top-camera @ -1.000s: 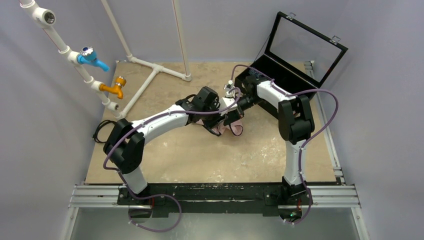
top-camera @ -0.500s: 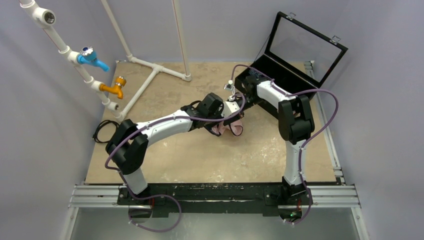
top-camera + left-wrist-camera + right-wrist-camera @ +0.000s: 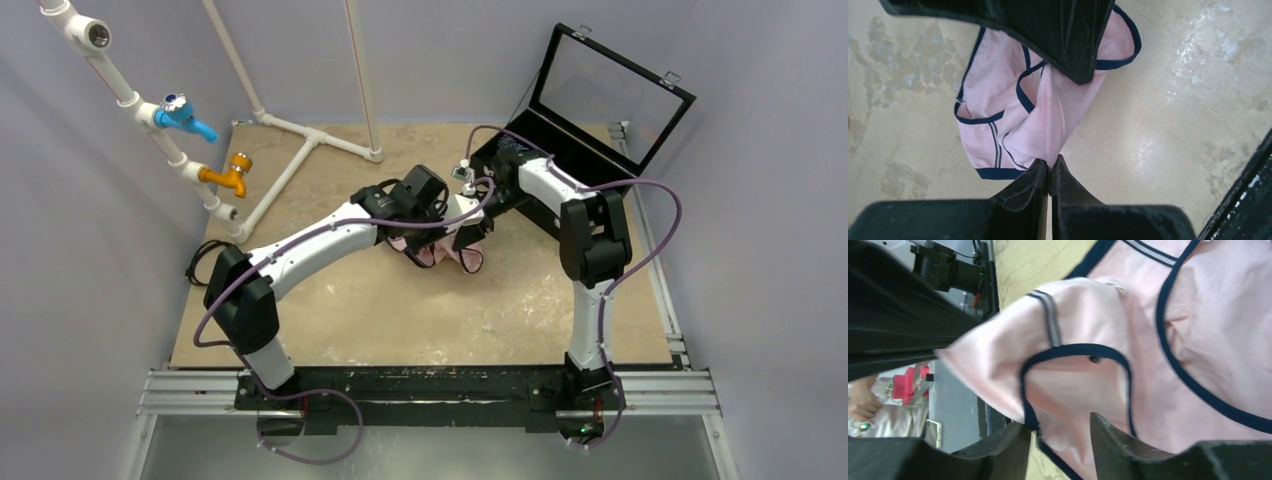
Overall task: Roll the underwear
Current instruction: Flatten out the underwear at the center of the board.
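1 crumpled pale pink underwear, navy-trimmed, pinched by left pincer.

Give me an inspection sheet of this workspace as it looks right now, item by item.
Surface: tan mottled table, pale worn patches.
Job's things: pink underwear with navy trim, crumpled between the grippers.
Clutter: open black case far right; white pipe frame with blue tap and orange tap, left.
Grippers: left gripper shut on an underwear fold; right gripper jaws apart, fabric between.
Cables: purple cables along both arms; black cable at left edge.
Surroundings: plain grey walls.
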Controlling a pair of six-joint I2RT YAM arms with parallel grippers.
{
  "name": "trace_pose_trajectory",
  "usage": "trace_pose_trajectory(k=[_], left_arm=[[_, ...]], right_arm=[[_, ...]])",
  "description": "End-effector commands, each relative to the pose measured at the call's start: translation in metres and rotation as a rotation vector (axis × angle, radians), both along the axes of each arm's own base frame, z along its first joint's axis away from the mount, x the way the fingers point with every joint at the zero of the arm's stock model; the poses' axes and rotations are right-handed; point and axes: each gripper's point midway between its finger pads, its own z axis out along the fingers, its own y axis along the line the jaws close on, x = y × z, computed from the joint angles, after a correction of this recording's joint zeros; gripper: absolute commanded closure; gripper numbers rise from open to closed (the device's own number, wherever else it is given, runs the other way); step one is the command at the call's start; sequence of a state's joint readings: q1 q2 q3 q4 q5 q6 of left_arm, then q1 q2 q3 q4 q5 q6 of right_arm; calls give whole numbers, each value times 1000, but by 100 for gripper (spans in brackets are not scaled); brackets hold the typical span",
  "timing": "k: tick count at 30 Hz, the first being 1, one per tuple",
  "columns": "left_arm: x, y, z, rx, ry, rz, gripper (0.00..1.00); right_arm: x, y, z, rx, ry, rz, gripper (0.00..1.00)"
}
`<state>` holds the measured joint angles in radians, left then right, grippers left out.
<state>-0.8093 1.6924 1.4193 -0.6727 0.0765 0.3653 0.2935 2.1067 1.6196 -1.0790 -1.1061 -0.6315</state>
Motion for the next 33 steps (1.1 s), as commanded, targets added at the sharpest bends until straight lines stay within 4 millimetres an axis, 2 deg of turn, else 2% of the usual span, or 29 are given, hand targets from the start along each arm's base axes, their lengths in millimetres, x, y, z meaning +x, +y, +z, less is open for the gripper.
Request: trace_pose_trajectory(k=[1, 5, 6, 10, 14, 19, 22, 25, 28, 30, 33], left_arm=[[-23, 3, 59, -33, 39, -96, 100], [-24, 7, 92, -8, 56, -121, 100], [-25, 11, 107, 3, 56, -125, 100], [-12, 24, 139, 10, 39, -112, 100], [-3, 31, 151, 7, 43, -102, 100], [0, 33, 142, 33, 57, -108, 100], [17, 37, 136, 59, 35, -60, 100], [46, 45, 137, 75, -17, 9, 100], [81, 57, 151, 93, -120, 82, 100], [101, 65, 170, 112, -221, 119, 100], [100, 62, 186, 110, -291, 103, 100]], right_arm=[[9, -5, 37, -6, -159, 18, 46], [19, -12, 55, -26, -230, -22, 27], [23, -14, 61, -30, -248, -44, 24], [33, -30, 95, 9, -323, -98, 17], [23, -35, 120, 64, -369, -75, 16], [11, -35, 133, 97, -390, -49, 14], [16, -38, 134, 82, -408, -67, 13], [29, -42, 137, 60, -430, -117, 13], [47, -49, 143, 39, -455, -186, 13], [57, -57, 147, 22, -464, -233, 13], [71, -72, 149, 5, -474, -309, 13]])
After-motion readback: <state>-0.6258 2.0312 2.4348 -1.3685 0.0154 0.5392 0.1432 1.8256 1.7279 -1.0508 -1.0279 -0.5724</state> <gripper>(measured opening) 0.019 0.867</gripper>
